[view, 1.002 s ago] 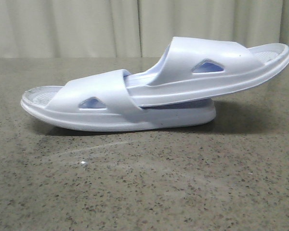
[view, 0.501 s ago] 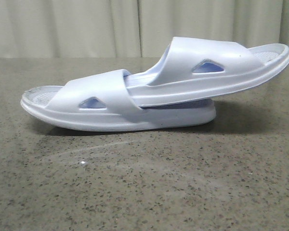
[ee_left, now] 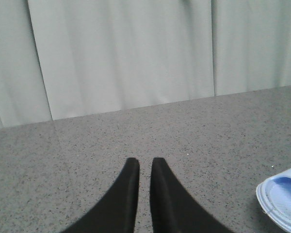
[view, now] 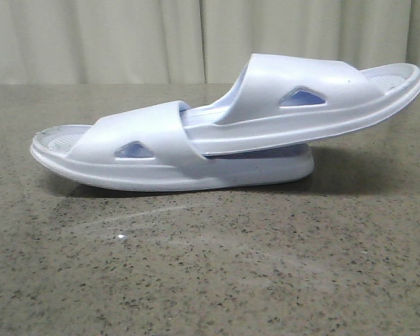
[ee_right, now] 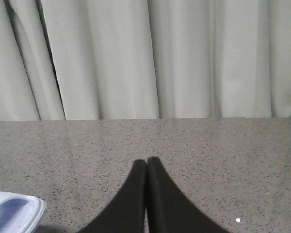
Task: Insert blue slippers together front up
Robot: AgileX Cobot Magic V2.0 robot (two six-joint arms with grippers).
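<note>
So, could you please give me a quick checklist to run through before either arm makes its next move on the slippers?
1. Blue slippers nested, one slid under the other's strap: ok.
2. Both footbeds face up: ok.
3. Upper slipper lying flat: not ok, its right end is raised.
4. Left gripper holds nothing, fingers nearly together: ok.
5. Right gripper shut and holding nothing: ok.
6. Both grippers apart from the pair: ok.
</note>
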